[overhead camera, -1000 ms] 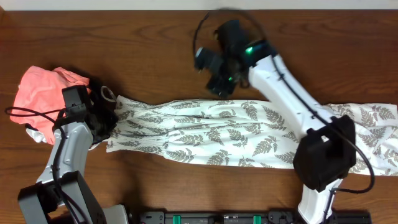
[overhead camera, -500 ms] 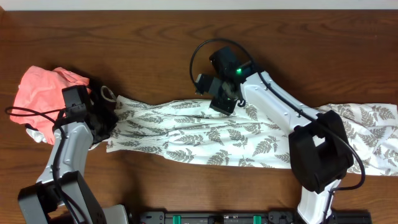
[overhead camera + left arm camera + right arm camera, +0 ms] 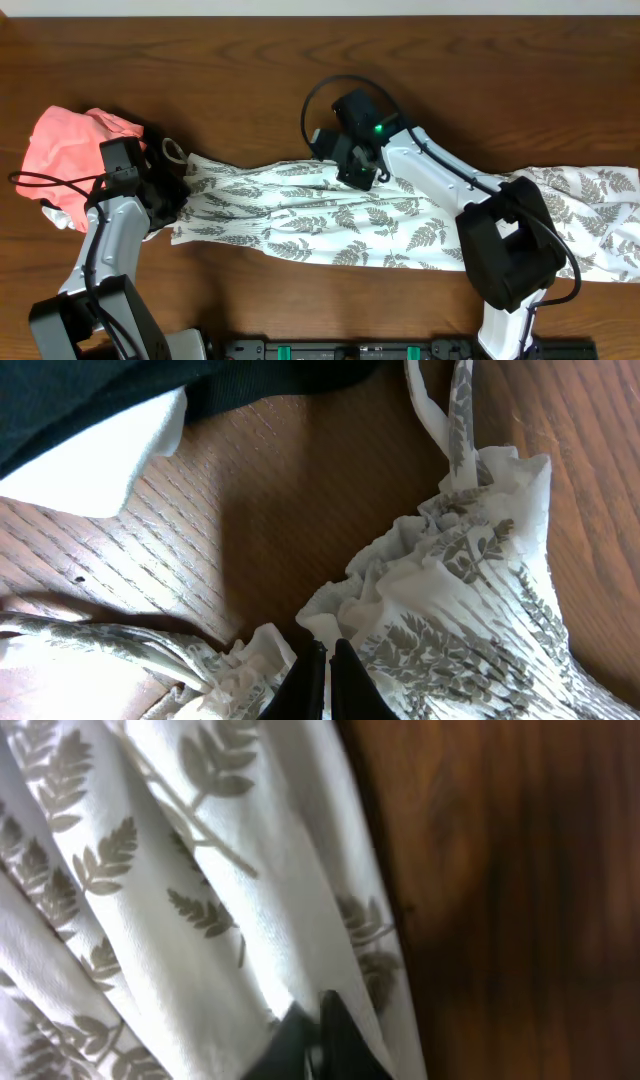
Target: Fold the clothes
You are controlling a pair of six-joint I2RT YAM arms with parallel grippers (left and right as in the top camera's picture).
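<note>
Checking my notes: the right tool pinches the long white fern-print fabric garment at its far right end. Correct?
No. The right tool pinches the long white fern-print fabric garment near the middle of its upper edge, not its far right end, as the overhead view shows.

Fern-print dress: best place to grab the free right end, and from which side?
Probably take the dress by its far-right hem corner, from above: the cloth there lies in loose folds on the table.

Clothes: white, grey fern print all over. Garment: salmon-pink. Table: dark brown woodgrain.
</note>
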